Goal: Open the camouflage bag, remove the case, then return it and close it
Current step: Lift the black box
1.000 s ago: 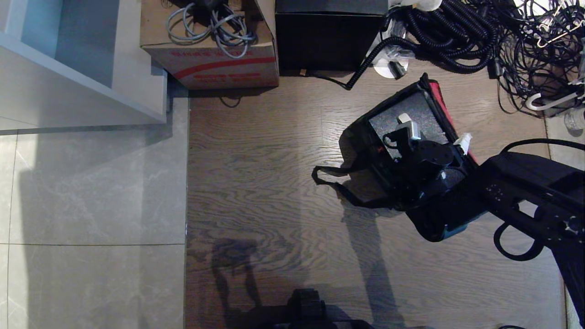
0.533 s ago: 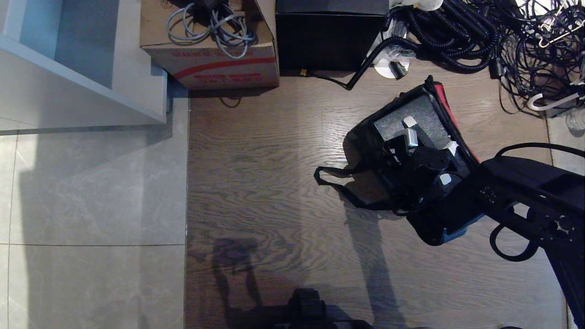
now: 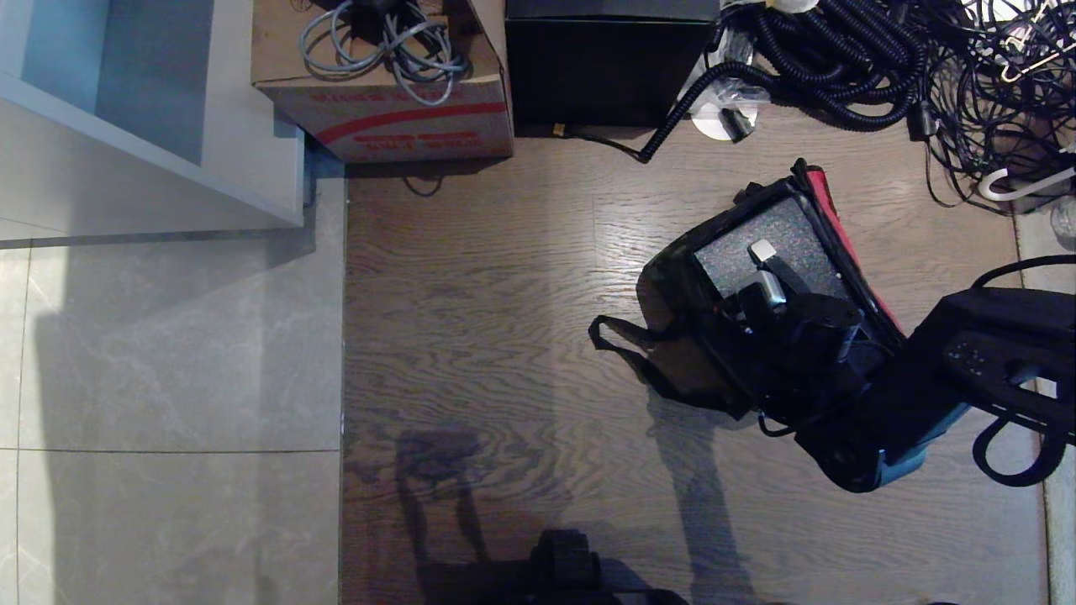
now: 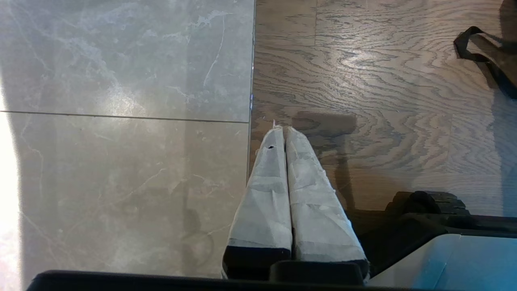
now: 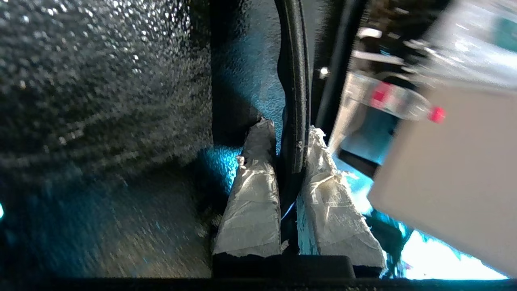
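The camouflage bag [image 3: 672, 281] sits open on the wooden floor at the right, its red lining [image 3: 832, 214] showing along the far side and its black strap [image 3: 626, 340] trailing left. Inside it lies the case [image 3: 782, 231], speckled grey-black, with a silver-ended black handle [image 3: 765, 250]. My right gripper [image 3: 761, 307] reaches into the bag from the near right. In the right wrist view the right gripper [image 5: 288, 131] is shut on the handle [image 5: 294, 81], beside the glittery case [image 5: 101, 81]. My left gripper [image 4: 282, 129] hangs parked and shut over the seam between tile and wood.
A red-striped cardboard box [image 3: 382, 92] with cables and a plain black cube box [image 3: 605, 71] stand at the back. Coiled black cables [image 3: 841, 67] pile up at the back right. A white shelf unit [image 3: 151, 126] stands at the back left. My base [image 3: 563, 571] shows at the near edge.
The right gripper's fingers have closed onto the case's handle. The right arm has drawn back toward the near right, and bag and case have shifted a little with it.
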`<state>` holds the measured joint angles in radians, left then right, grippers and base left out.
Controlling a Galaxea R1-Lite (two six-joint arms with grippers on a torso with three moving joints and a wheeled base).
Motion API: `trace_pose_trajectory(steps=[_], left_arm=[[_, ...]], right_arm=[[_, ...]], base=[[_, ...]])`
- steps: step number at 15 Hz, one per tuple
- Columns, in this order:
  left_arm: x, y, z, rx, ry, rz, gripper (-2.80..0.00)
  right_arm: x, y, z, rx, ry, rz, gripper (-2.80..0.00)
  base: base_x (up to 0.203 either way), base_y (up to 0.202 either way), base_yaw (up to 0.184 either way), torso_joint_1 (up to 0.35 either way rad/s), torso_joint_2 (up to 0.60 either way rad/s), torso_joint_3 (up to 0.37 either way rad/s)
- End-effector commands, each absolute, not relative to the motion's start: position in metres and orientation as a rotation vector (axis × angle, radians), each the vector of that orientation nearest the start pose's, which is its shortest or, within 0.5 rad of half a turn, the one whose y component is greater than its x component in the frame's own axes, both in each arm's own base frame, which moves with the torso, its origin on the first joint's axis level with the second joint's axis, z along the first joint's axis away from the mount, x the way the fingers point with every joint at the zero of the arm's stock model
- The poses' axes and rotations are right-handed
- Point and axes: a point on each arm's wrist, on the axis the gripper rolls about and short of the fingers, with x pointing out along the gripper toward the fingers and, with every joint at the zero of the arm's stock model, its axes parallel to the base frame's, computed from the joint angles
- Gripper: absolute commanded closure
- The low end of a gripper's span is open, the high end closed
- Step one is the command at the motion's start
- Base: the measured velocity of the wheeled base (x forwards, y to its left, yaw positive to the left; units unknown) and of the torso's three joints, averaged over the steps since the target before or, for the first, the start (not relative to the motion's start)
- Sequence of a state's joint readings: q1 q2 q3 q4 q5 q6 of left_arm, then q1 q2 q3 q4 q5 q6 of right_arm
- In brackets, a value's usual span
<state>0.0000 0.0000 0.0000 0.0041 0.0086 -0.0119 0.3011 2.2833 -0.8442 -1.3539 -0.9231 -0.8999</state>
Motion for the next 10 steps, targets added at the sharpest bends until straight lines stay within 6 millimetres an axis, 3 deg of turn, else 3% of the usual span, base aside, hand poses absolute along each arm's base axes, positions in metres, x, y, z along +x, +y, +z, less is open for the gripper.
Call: trace_pose_trajectory(steps=[1, 4, 7, 8, 10], left_arm=[[-0.023, 0.000, 0.075, -0.012, 0.005, 0.009, 0.00], [-0.023, 0.000, 0.075, -0.012, 0.005, 0.009, 0.00], [-0.023, 0.000, 0.075, -0.012, 0.005, 0.009, 0.00], [-0.023, 0.000, 0.075, -0.012, 0.005, 0.009, 0.00], [-0.023, 0.000, 0.075, -0.012, 0.005, 0.009, 0.00]], right_arm=[[0.364, 0.093, 0.072, -0.895, 0.310, -0.487, 0.00], [0.378, 0.095, 0.070, -0.833, 0.284, -0.522, 0.00], [0.391, 0.072, 0.075, -0.802, 0.309, -0.617, 0.00], [0.393, 0.065, 0.074, -0.800, 0.322, -0.632, -2.80], [0.395, 0.064, 0.067, -0.778, 0.340, -0.627, -2.80]], base=[[0.000, 0.000, 0.000, 0.000, 0.00, 0.000], [0.000, 0.000, 0.000, 0.000, 0.00, 0.000], [0.000, 0.000, 0.000, 0.000, 0.00, 0.000], [0.000, 0.000, 0.000, 0.000, 0.00, 0.000], [0.000, 0.000, 0.000, 0.000, 0.00, 0.000]])
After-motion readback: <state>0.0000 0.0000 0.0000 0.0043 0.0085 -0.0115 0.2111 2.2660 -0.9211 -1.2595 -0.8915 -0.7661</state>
